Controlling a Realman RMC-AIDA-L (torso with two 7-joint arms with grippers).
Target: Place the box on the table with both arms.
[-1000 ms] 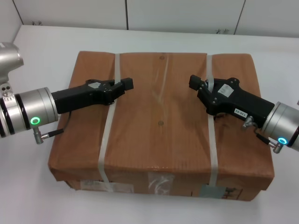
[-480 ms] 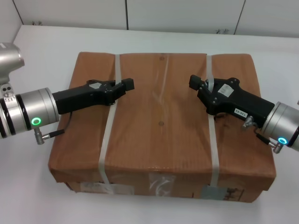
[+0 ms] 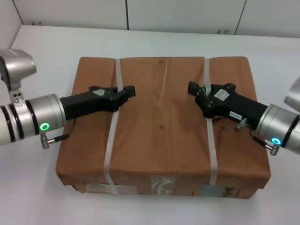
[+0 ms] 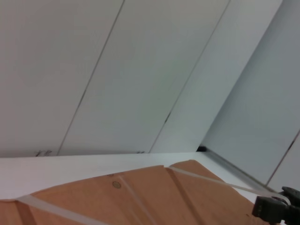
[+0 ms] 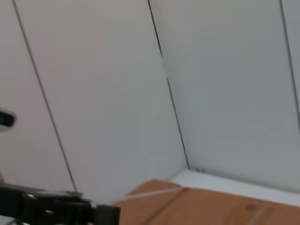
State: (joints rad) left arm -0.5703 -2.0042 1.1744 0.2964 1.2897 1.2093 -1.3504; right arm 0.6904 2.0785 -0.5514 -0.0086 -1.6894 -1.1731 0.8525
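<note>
Tools grip straps, it seems: left tool (image 3: 125,92) at 9 o'clock, right tool (image 3: 194,88) at 3 o'clock on flat brown cardboard box (image 3: 161,126) — over white worktop (image 3: 47,51). Lower both evenly, level.

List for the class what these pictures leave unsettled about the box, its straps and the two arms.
- Whether the box rests on the table: its underside is hidden in the head view.
- Whether the left end effector or right end effector grips a strap: each black body covers the white strap beneath.
- Label text on the box front: too small, cut by the lower edge.
- Both wrist views miss their own fingers.
</note>
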